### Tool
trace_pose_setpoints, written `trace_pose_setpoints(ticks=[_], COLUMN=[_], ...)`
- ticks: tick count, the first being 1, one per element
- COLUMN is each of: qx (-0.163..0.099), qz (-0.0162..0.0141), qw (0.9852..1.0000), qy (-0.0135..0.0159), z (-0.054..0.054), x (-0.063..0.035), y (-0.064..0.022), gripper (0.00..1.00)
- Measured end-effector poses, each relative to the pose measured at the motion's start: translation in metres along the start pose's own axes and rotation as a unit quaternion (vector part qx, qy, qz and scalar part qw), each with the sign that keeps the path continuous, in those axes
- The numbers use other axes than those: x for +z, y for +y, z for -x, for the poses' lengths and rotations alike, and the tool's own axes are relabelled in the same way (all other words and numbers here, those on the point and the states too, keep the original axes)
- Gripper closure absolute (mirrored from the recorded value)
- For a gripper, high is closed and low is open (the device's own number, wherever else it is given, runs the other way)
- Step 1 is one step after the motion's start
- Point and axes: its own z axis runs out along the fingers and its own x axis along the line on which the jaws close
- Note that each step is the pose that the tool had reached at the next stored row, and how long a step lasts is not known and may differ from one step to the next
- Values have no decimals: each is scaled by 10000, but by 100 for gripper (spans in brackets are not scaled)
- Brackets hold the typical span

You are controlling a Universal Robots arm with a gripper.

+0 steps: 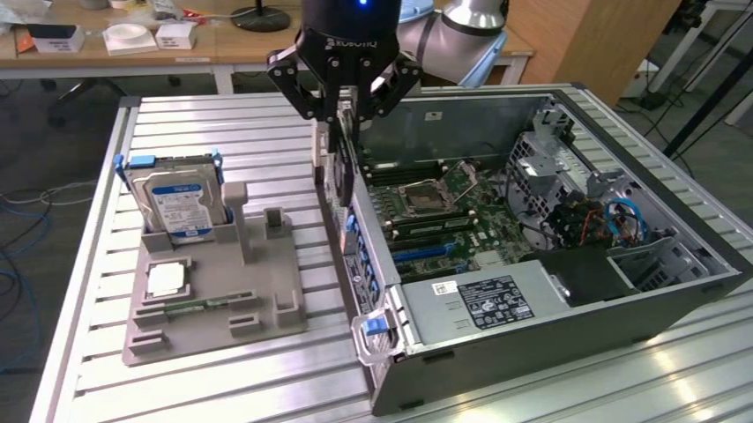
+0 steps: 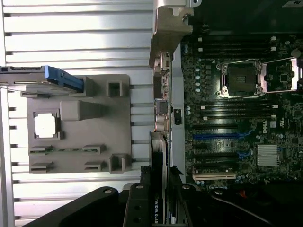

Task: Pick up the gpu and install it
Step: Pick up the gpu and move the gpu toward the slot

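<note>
Black, flat card: the gpu [image 1: 342, 172], held on edge in the gripper [image 1: 344, 110], whose fingers [image 1: 316, 99] are clenched on the card's upper part. The card hangs upright from them. It sits above the open computer case's [image 1: 565, 348] side wall, the one facing the grey fixture tray [image 1: 218, 317]. Whether its lower edge touches that wall I cannot tell. It is not in any slot.

Wrist view, same item: the gpu [image 2: 158, 156] is seen edge-on between the two black fingers [image 2: 138, 201]. White lettering runs along its edge. It lies in line with the case wall, just beside the motherboard [image 2: 236, 123] and its blue and white expansion slots.

Silver hard drive [image 1: 176, 204] with a blue-white label: upright in the tray's far holder, blue rails on both sides.

Square processor chip [image 1: 166, 279]: flat in a tray pocket, near the drive.

Narrow green memory stick [image 1: 194, 306]: on edge in the tray, just in front of the chip.

Case interior: motherboard with an open processor socket [image 1: 421, 198]. A grey power supply [image 1: 482, 300] with a white label sits at the near end, and blue cables at the exterior view's right.

Slatted aluminium table [image 1: 200, 123]: carries the tray and the case side by side.
</note>
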Motion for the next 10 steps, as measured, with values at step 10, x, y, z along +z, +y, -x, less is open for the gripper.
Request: trace_pose_setpoints(ticks=[10], qx=[0], qz=[0], qw=[10000], qy=[0], z=[98], x=[1], y=[5], gripper=[74])
